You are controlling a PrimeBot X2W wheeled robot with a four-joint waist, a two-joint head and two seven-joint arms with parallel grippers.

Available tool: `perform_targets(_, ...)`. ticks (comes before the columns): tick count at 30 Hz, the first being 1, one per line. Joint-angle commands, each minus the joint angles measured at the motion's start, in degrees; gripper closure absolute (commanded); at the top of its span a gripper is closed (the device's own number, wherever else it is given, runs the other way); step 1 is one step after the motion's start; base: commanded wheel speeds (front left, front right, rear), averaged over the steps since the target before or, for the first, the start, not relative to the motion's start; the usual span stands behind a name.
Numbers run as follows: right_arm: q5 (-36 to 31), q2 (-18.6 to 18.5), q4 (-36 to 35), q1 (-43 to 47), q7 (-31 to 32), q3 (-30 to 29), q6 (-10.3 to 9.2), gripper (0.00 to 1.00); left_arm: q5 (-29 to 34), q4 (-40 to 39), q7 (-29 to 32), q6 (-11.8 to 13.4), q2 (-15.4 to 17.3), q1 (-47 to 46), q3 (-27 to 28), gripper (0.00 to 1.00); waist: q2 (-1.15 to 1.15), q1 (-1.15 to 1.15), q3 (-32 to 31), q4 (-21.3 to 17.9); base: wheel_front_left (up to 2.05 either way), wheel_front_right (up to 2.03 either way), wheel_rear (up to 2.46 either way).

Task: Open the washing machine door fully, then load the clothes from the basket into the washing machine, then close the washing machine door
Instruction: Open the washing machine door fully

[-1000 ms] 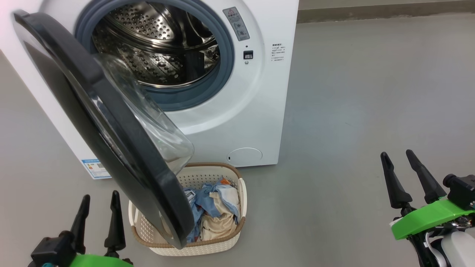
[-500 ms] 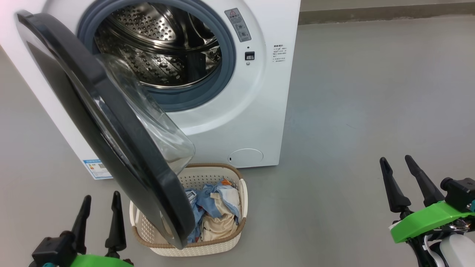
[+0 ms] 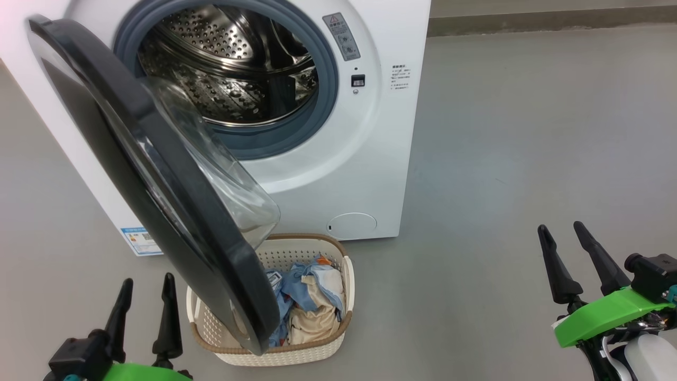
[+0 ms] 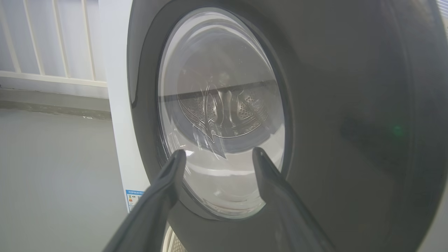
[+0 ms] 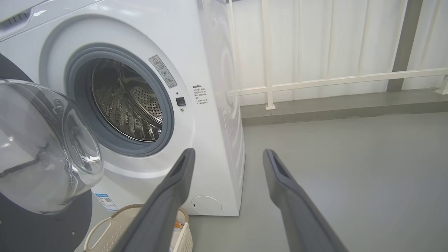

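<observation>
Clearance around a front-loader. The washing machine door (image 3: 158, 174) is shown swung out on its left hinge, roughly edge-on in the head view. Its lower rim overhangs the left part of the basket (image 3: 317, 353), which is set on the floor (image 3: 502, 159) just before the washing machine (image 3: 370, 159). The clothes (image 3: 312, 301) are seen heaped in the basket's right half, beside the door's edge. Bare floor is left open to the right of machine and basket, while the left side is narrowed by the door.

The door's outer black face and glass window are presented in the left wrist view, with the steel drum (image 3: 227, 69) glimpsed through the glass. The bulge of the window, the grey-blue gasket (image 3: 323, 106), a white railing (image 5: 332, 82) behind the machine and one basket handle are given by the right wrist view.

The left gripper (image 3: 148, 279) is held spread wide, empty, pointed at the door's outer face and apart from it. The right gripper (image 3: 558, 227) is likewise spread and empty, well to the right over bare floor, with nothing touched.
</observation>
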Motion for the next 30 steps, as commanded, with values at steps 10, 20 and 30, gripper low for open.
perform_targets(10,-0.1,-0.7,-1.7,-0.4,-0.7,1.3,0.26,0.00,-0.6,-1.8,-0.6,-0.2,0.8,-1.7,1.8,1.00,0.00,0.00,0.0,0.4,0.00,0.00,0.00)
perform_targets(20,-0.2,0.1,-2.1,0.0,-0.7,1.3,0.26,0.00,0.8,-9.9,-0.6,-0.7,-0.6,-2.6,2.7,1.00,0.00,0.00,-0.2,1.2,0.00,0.00,0.00)
perform_targets(30,0.4,0.5,-2.1,0.1,-0.7,2.0,0.26,0.00,3.2,-25.9,0.3,-1.1,-2.4,-3.1,-2.4,1.00,0.00,0.00,-0.6,1.5,0.00,0.00,0.00)
